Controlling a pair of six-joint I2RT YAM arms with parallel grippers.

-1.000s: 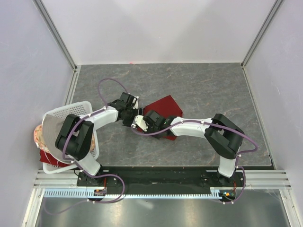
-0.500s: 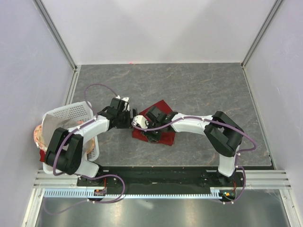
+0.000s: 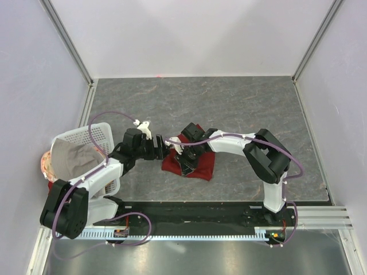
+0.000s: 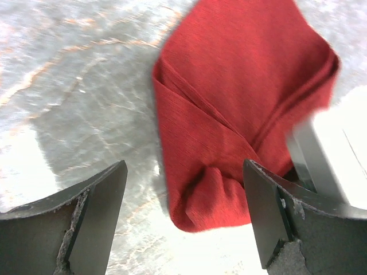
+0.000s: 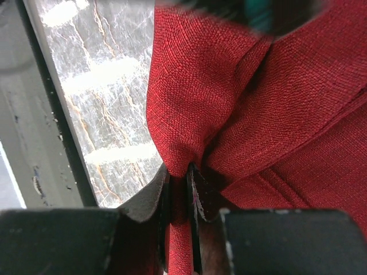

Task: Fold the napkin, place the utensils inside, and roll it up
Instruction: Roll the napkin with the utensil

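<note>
The dark red napkin (image 3: 200, 166) lies bunched and partly folded on the grey table, left of centre. My right gripper (image 3: 184, 156) reaches in from the right and is shut on a pinched fold of it; in the right wrist view the cloth (image 5: 298, 103) runs down between the closed pads (image 5: 184, 177). My left gripper (image 3: 163, 150) is open and empty just left of the napkin. In the left wrist view the napkin's rounded corner (image 4: 241, 86) lies ahead between the spread fingers (image 4: 103, 195). No gold utensils show in any view.
A white basket (image 3: 101, 129) stands at the table's left edge with a grey-beige cloth (image 3: 71, 157) in it. The right arm's white body (image 4: 344, 143) crowds the napkin's right side. Grey walls enclose the table on three sides.
My left gripper has risen a little and opened wider, just left of the napkin. My right gripper has kept hold of the napkin, and it lies nearly where it was.
</note>
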